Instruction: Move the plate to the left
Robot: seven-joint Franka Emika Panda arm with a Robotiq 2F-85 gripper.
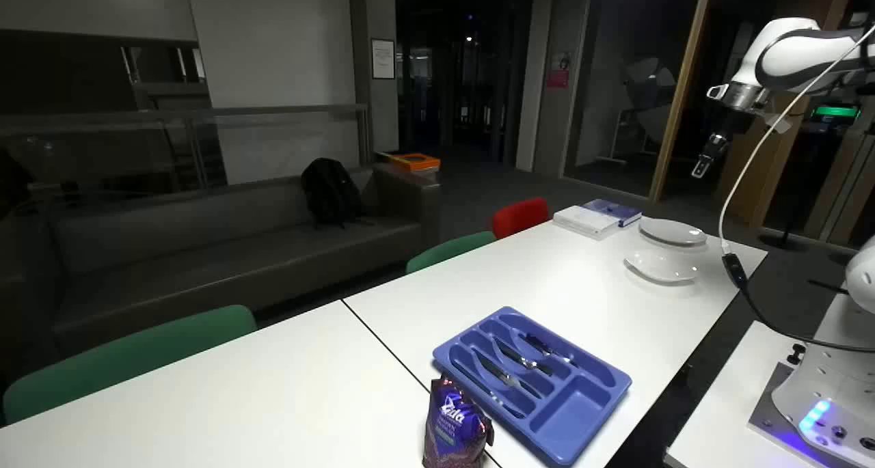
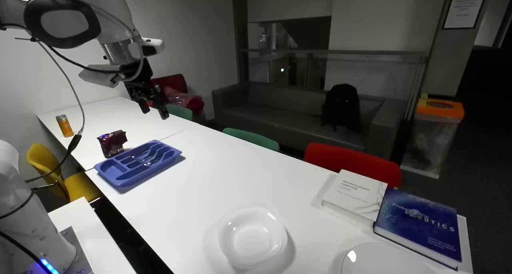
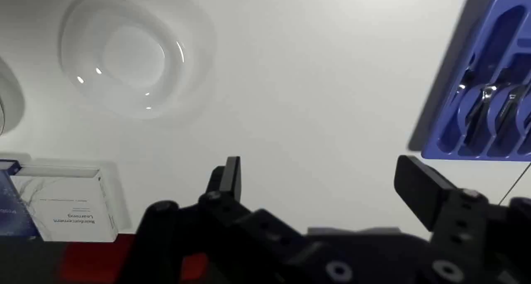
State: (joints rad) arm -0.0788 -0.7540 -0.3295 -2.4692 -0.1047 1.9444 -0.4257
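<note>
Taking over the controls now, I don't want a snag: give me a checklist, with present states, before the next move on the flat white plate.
1. Tool open with nothing in it: ok.
2. Tool lined up over the flat white plate: not ok, the wrist view shows at most its edge, at far left.
3. Plate apart from the white bowl: ok, a gap shows between them in an exterior view.
4. Free run from plate to blue cutlery tray: not ok, the bowl lies between.
5. Plate apart from the blue book: cannot tell, their edges look very close.
</note>
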